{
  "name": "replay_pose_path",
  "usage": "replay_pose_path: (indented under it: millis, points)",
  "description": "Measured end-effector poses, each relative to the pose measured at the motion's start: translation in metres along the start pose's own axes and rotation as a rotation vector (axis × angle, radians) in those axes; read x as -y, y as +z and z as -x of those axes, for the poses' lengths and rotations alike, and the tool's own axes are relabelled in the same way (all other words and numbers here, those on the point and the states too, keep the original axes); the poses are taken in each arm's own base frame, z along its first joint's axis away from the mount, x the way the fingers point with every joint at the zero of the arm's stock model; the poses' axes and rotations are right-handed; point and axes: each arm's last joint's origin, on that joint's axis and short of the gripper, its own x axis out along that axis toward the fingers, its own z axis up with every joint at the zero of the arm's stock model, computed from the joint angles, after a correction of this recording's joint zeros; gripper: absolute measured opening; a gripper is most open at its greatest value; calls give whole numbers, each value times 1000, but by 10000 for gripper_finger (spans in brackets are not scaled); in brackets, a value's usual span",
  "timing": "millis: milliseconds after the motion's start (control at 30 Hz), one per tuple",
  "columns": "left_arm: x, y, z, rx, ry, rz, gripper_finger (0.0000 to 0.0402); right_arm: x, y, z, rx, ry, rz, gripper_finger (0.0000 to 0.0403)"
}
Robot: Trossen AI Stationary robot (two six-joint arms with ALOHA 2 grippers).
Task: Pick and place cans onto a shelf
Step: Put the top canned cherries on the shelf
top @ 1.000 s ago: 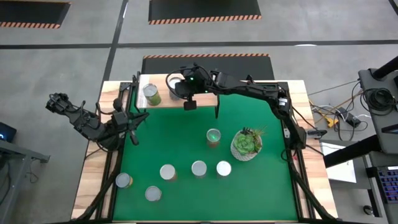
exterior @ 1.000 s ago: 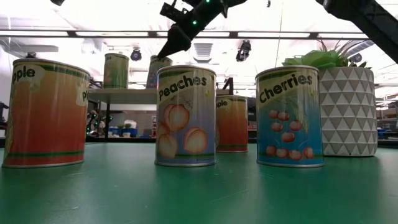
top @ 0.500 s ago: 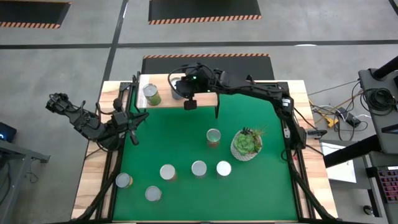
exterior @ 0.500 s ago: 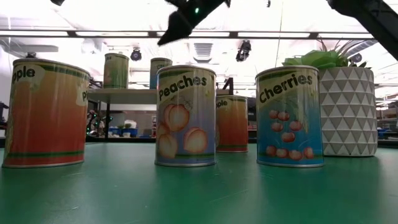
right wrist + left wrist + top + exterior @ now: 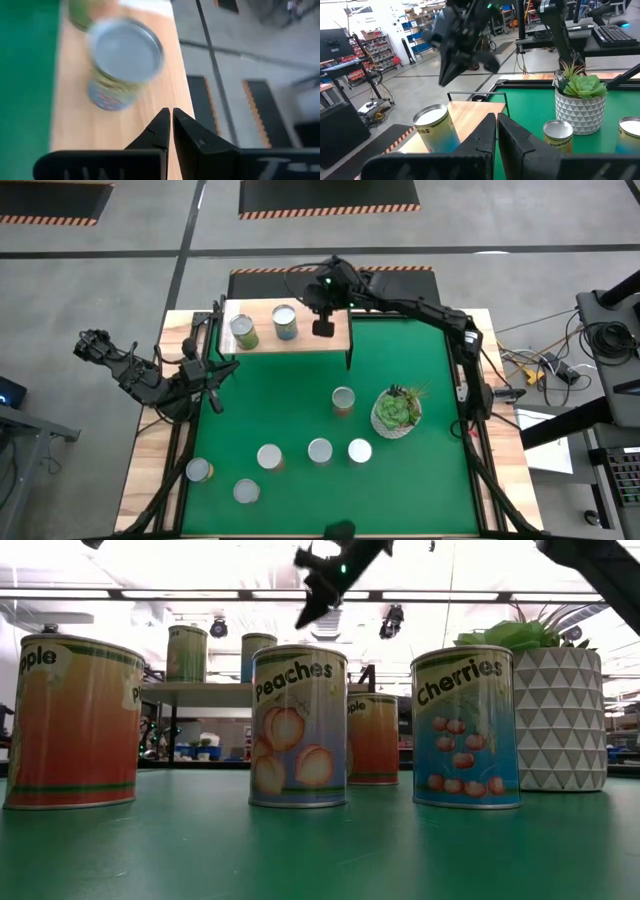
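Note:
The light-wood shelf (image 5: 300, 338) stands at the mat's far edge. Two cans rest upright on it: a green one (image 5: 242, 332) and a blue-labelled one (image 5: 284, 321), which shows blurred in the right wrist view (image 5: 125, 57). My right gripper (image 5: 313, 302) hovers shut above the shelf's right part, just right of the blue-labelled can and clear of it, high in the low view (image 5: 303, 618). My left gripper (image 5: 497, 120) waits shut just inside the mat's left edge (image 5: 212, 378). Several more cans stand on the green mat, among them Peaches (image 5: 298, 727) and Cherries (image 5: 466, 728).
A white pot with a green plant (image 5: 397, 412) stands on the mat's right part, next to one can (image 5: 343, 399). The other cans form a loose row near the front (image 5: 320, 451). The mat (image 5: 300, 395) is bare between shelf and cans.
My right gripper has come off the blue-labelled can on the shelf. It has risen and gone toward the table's right edge, rolling a little. The can, hidden under the gripper before, now stands upright in plain view beside the green one.

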Motion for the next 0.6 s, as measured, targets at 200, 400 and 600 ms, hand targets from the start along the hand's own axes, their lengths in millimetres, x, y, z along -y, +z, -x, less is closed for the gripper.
replay_pose_path:
  millis: [200, 400, 600]
  points:
    - [0, 0, 0, 0, 0, 0, 0, 20, -22, -39, -21, -20, -75, 9]
    - [0, 0, 0, 0, 0, 0, 0, 11, -22, -53, 38, 92, -70, 9]
    - [0, 0, 0, 0, 0, -1, 0, -9, -6, -42, 121, 225, -44, 9]
